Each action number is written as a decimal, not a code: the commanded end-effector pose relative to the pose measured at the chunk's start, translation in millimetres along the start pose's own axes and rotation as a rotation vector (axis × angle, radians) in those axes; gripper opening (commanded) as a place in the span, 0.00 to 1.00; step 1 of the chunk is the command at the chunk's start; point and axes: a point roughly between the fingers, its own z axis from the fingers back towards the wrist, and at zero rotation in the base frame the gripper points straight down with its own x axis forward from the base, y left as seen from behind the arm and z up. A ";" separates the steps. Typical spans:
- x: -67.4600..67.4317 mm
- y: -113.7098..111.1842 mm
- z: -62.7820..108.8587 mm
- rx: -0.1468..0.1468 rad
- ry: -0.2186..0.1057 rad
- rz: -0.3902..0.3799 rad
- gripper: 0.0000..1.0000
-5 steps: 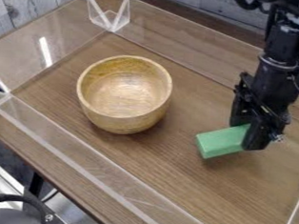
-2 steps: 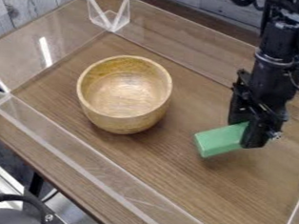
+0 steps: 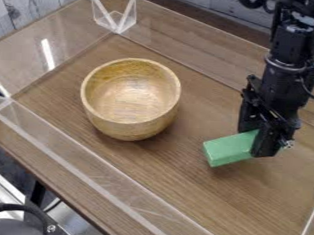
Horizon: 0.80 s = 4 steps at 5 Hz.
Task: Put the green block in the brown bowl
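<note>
**Operator:** Looking at the gripper [image 3: 268,143] now, have you got the block or not?

**Observer:** You have it, as far as the camera shows. The jaws are closed down tight on the right end of the green block [image 3: 231,150], pointing almost straight down. The rest of the block sticks out to the left of the fingers, and its lower edge looks to be on or barely off the wooden table [image 3: 142,179]; you cannot tell which from this view.

**Operator:** And the bowl?

**Observer:** The brown bowl [image 3: 130,98] sits well apart from your gripper, off to its left and slightly farther back in the picture. It is upright and has nothing in it.

**Operator:** So how much is done?

**Observer:** You have finished 1 part, the grasp. By my reckoning 3 remain: lift the block clear of the table, carry it left until it hangs over the bowl's opening, then let go. The bowl's walls are thick and stand fairly high, so you will likely need enough lift to clear the rim. The grip is at 1 end only, so the block may tilt as you raise it.
</note>
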 end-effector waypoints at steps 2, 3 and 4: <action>6.0 0.7 20.7 0.041 -0.098 -0.003 0.00; 9.4 -0.6 12.8 0.031 -0.098 -0.014 0.00; 11.8 -1.2 9.4 0.029 -0.100 -0.019 0.00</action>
